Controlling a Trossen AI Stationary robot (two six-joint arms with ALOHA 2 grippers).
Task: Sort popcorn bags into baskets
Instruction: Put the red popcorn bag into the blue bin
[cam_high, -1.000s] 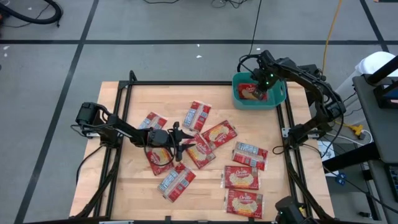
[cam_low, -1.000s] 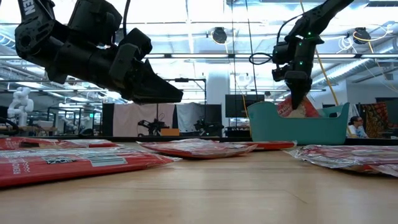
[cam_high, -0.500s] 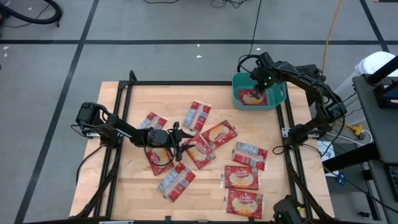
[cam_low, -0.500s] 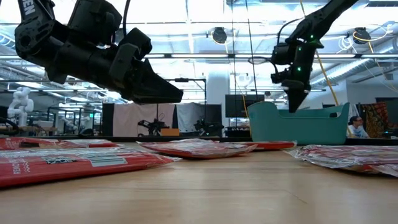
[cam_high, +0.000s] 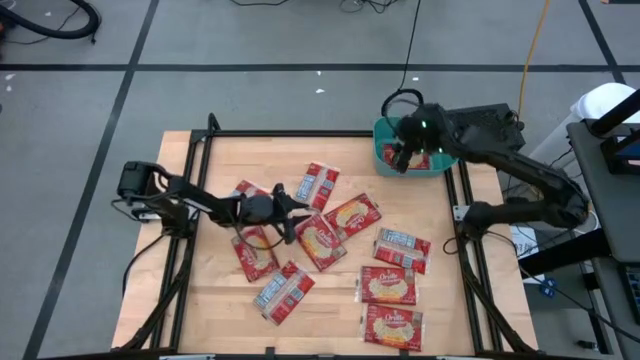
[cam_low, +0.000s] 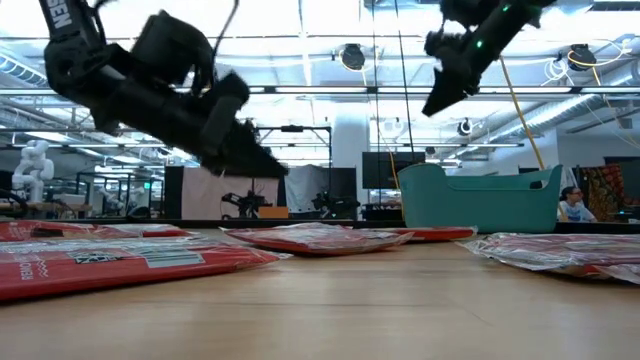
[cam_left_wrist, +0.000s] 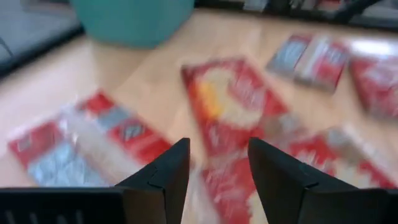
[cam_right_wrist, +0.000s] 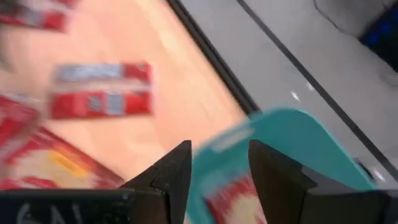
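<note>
Teal basket (cam_high: 445, 160) with one popcorn bag (cam_high: 428, 159) just below the released right end effector (cam_high: 400, 160).

A robotics lab: exposed ceiling beams (cam_low: 300, 90), another white robot (cam_low: 28, 165), floor cables (cam_high: 60, 20).

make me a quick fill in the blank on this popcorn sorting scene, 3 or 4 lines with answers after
1. The teal basket sits at the table's far ____ corner.
2. The right gripper, its fingers open, is above the ____.
3. The left gripper is open and holds ____, over the packets scattered on the table.
4. The packet in the basket has ____ as its main colour.

Missing words: right; basket; nothing; red
</note>
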